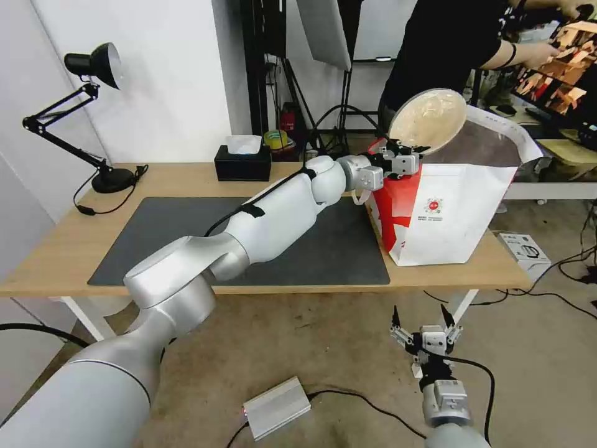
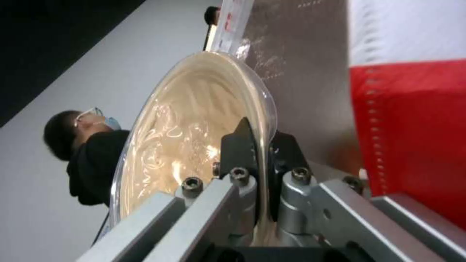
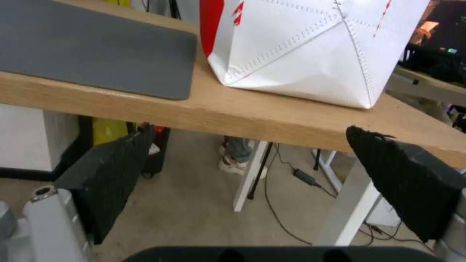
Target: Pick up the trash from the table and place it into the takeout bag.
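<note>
Fingers (image 2: 238, 145) of the left gripper (image 1: 407, 154) pinch the rim of the beige shallow bowl (image 1: 428, 121), one black pad inside and one outside, holding it tilted on edge above the open mouth of the takeout bag (image 1: 448, 214). The bag stands at the right end of the table (image 1: 186, 177), just beside the dark grey mat (image 1: 186, 230), its foil lining showing. The black tissue box (image 1: 242, 163) sits at the table's far edge. The right gripper (image 1: 424, 331) hangs below the table's front edge, its pads spread wide
</note>
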Robot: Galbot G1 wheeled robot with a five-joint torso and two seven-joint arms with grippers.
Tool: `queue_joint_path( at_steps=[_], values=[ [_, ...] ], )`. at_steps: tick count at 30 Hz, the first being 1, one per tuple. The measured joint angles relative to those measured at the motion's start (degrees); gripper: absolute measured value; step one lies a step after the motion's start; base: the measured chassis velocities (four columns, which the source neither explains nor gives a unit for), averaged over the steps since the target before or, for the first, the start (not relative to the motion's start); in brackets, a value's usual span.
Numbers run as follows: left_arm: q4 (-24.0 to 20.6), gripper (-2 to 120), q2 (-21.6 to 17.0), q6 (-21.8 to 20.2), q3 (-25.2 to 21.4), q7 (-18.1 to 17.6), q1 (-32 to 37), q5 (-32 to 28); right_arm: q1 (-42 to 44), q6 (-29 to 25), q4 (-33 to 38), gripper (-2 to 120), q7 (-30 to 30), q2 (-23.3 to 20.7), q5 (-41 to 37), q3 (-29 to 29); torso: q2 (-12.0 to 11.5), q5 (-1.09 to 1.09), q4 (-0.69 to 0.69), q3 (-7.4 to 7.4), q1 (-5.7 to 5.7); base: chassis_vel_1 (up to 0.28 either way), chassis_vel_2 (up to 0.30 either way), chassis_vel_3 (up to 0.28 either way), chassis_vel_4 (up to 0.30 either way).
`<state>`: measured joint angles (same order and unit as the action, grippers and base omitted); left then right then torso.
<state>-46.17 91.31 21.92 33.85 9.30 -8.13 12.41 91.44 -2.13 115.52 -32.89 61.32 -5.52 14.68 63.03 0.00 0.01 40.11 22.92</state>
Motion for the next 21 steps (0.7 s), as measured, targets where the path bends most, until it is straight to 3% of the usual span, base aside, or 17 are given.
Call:
queue_joint_path(
  at_steps=[4,21],
  values=[
    [-0.71,6,-0.02,0.0,0.73,-0.15,-0.09,-0.61,0.02,-0.07,0.05,100,0.0,0.03,0.01,0.19,0.0,0.0,-0.01,0.0,0.0,0.0,0.0,0.0,0.0],
    [-2.32,69,-0.57,-0.05,3.19,-0.26,-1.35,-3.34,0.13,-0.11,0.56,100,-0.05,0.18,0.01,0.41,0.0,0.0,-0.01,0.0,0.0,0.0,0.0,0.0,0.0]
  ],
)
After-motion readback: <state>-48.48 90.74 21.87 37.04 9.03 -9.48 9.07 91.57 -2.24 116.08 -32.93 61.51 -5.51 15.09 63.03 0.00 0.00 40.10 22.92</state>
